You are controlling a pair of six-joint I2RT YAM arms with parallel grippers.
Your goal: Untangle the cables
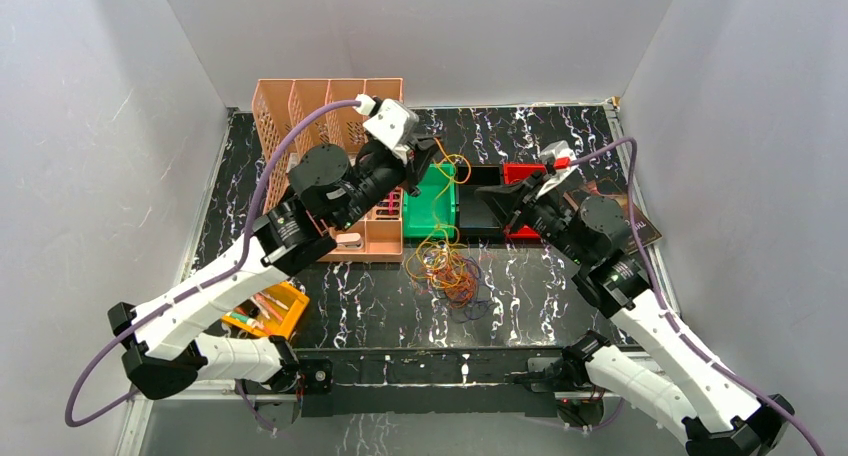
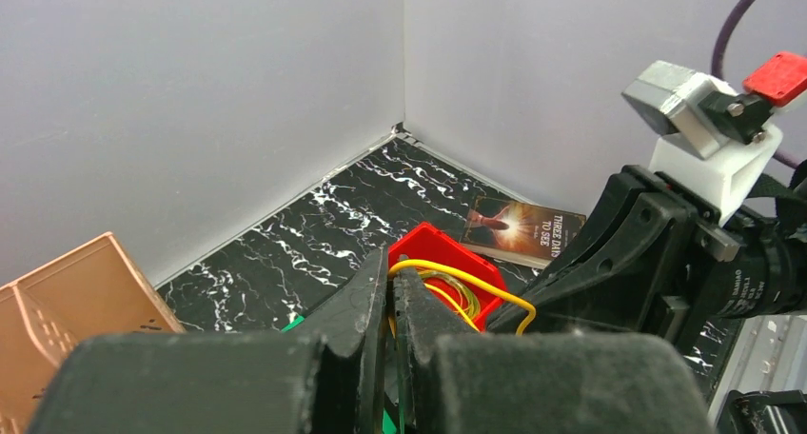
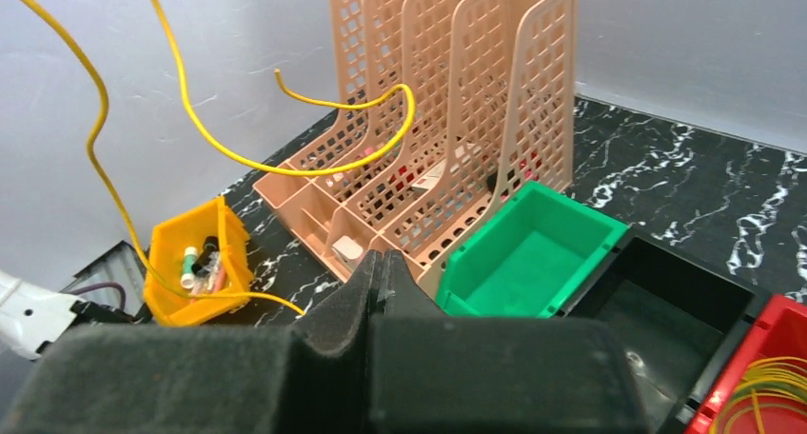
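**Left gripper pinches one yellow cable above the green bin**

Left gripper (image 2: 392, 277) sits closest to its wrist lens, black fingers pressed together. A yellow cable (image 2: 466, 280) comes out from between the tips, so I take it as pinched there. That pinch is above the green bin (image 1: 432, 204). From it the strand droops into the rest of the cables (image 1: 452, 273), an orange, yellow, red and dark knot. The knot lies on the tabletop (image 1: 560, 286) just beside the green bin, on the side nearer the arm bases. The strand's long axis therefore runs from over the bin down to the knot.

A few yellow loops lie in the red bin (image 2: 428, 244), to the right of the green one with a black bin (image 3: 666, 310) between. The right gripper (image 3: 383, 263) hangs over that black bin, fingers closed flat. Whether any wire is caught between them I cannot tell. The raised strand lies to its left, close by.

I'd guess any pull should go away from the knot, along the strand. A peach file rack (image 1: 330, 106) stands left of the green bin.
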